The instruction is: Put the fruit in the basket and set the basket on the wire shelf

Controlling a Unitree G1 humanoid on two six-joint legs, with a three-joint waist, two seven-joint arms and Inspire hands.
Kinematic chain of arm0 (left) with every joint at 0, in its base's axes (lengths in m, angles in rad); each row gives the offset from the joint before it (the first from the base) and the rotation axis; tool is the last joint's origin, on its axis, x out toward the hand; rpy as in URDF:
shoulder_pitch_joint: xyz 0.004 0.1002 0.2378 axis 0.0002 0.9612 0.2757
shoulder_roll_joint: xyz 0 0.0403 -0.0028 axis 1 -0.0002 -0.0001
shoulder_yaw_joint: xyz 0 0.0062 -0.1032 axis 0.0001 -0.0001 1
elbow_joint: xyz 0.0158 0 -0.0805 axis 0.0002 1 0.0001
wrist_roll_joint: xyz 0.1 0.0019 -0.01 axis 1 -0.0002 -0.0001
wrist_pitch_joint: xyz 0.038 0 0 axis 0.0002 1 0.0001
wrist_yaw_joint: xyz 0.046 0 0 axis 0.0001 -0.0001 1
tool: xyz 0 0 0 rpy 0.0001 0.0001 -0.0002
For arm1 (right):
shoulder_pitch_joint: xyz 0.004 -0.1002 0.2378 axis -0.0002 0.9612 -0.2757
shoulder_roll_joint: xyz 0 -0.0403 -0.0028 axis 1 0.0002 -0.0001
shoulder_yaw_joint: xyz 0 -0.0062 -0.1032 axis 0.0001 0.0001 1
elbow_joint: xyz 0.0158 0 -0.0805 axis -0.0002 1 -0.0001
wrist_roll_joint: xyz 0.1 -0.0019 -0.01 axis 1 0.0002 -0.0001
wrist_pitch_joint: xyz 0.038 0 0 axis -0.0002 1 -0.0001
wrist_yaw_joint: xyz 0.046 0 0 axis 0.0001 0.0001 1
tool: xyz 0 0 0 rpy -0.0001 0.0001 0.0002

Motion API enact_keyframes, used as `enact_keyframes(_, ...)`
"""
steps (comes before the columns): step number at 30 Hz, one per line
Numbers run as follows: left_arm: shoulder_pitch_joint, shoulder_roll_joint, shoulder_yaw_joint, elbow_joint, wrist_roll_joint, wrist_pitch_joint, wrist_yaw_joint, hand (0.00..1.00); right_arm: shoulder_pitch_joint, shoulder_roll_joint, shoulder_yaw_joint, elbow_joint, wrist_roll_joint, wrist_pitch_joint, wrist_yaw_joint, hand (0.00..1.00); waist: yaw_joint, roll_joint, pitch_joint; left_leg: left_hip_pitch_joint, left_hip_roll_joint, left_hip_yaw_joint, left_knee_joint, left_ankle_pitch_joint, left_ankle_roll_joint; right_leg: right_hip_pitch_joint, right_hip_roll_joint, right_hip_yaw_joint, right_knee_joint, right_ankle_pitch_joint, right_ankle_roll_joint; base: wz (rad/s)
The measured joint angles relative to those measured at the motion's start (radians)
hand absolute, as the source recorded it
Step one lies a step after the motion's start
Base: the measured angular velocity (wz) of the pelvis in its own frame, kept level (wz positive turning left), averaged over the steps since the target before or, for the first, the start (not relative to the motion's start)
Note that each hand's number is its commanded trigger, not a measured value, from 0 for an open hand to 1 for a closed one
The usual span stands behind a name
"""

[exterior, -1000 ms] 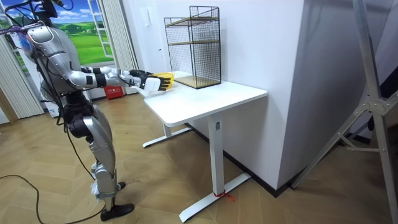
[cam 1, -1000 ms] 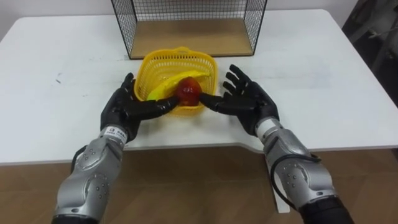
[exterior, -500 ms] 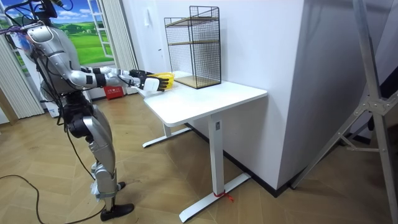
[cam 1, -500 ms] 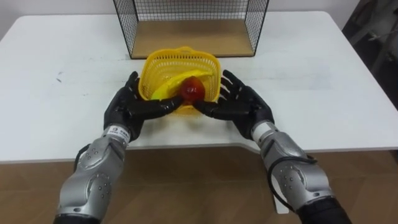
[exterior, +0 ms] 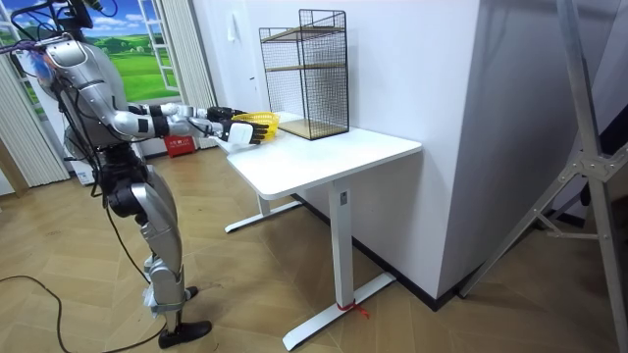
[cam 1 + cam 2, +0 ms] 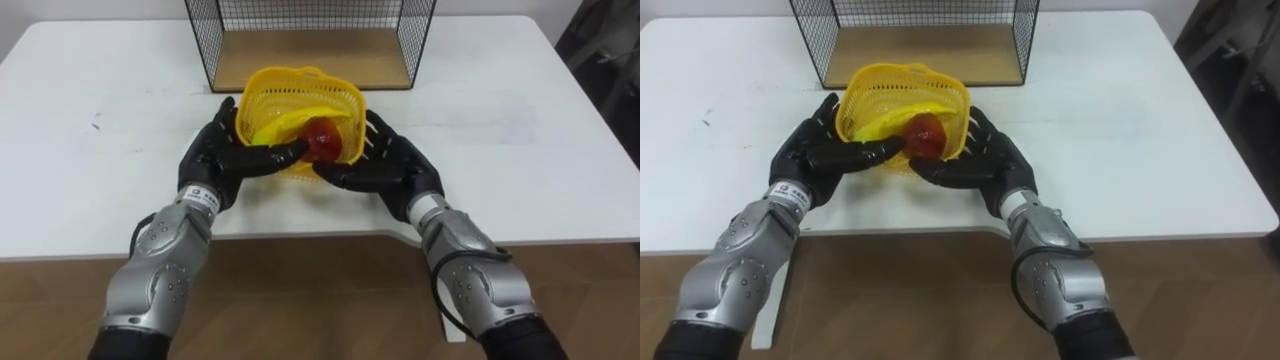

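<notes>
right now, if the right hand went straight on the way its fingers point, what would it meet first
The yellow basket: the right hand has its fingers against the basket's side. Beyond that lies the wire shelf, though depth is hard to judge.

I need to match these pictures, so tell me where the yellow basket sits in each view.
Left eye view: yellow basket upper centre, between the left robot hand and the right robot hand.
Right eye view: basket upper centre-left, between the same hands.
Room view: basket upper left, over the table end nearest the robot.
Shared landmark: the wire shelf just beyond the basket.
</notes>
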State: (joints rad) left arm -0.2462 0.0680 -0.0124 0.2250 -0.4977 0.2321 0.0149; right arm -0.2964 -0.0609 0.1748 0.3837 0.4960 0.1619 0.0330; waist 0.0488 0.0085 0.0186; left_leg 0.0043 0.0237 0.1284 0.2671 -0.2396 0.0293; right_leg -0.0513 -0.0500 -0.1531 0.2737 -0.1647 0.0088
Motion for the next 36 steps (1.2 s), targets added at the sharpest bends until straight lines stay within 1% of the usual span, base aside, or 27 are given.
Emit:
enact_keyframes(5, 0.0, -0.002, -0.004, 0.0, 0.0, 0.0, 0.0, 0.0, 0.0, 0.001, 0.001, -0.004, -0.033, 0.0, -0.001, 0.0, 0.001, 0.0, 0.0002, -0.001, 0.0, 0.001, 0.0, 0.0, 0.0, -0.001, 0.0, 0.0, 0.001, 0.0, 0.0, 0.0)
enact_keyframes(13, 0.0, -0.008, -0.013, 0.0, 0.0, 0.0, 0.0, 0.0, 0.0, 0.001, 0.001, -0.017, -0.036, 0.001, -0.01, 0.0, 0.002, 0.001, -0.0002, -0.008, 0.0, 0.002, 0.001, 0.0, 0.0, -0.007, 0.0, -0.002, 0.001, 0.0, 0.0, 0.0)
enact_keyframes(20, 0.0, -0.01, -0.036, 0.0, 0.0, 0.0, 0.0, 0.0, 0.0, 0.001, 0.001, -0.034, -0.064, 0.001, -0.047, 0.0, 0.002, 0.0, -0.0007, -0.004, 0.0, 0.003, 0.001, 0.0, 0.0, -0.007, 0.001, 0.011, 0.0, 0.0, 0.0, -0.02)
enact_keyframes(26, 0.0, -0.01, -0.038, -0.003, 0.0, 0.0, 0.0, 0.0, 0.0, 0.001, -0.001, -0.109, -0.074, 0.002, -0.067, 0.0, -0.013, -0.001, -0.0015, 0.0, 0.001, 0.004, 0.0, 0.0, 0.0, -0.006, 0.0, 0.015, 0.001, 0.0, 0.0, -0.01)
enact_keyframes(32, -0.001, -0.012, -0.04, -0.012, 0.0, -0.005, 0.0, 0.0, -0.001, -0.002, -0.002, -0.115, -0.078, 0.002, -0.077, 0.0, -0.02, -0.001, -0.0018, 0.006, 0.001, 0.003, 0.001, 0.0, 0.0, -0.001, 0.0, 0.017, 0.003, 0.0, 0.0, 0.0)
enact_keyframes(36, -0.001, -0.024, -0.038, -0.012, 0.022, -0.009, 0.0, 0.0, -0.002, -0.005, -0.014, -0.119, -0.093, 0.002, -0.076, 0.0, -0.019, -0.001, -0.0018, 0.004, 0.001, 0.006, 0.004, 0.0, 0.0, -0.01, -0.002, 0.014, 0.022, 0.0, 0.0, -0.01)
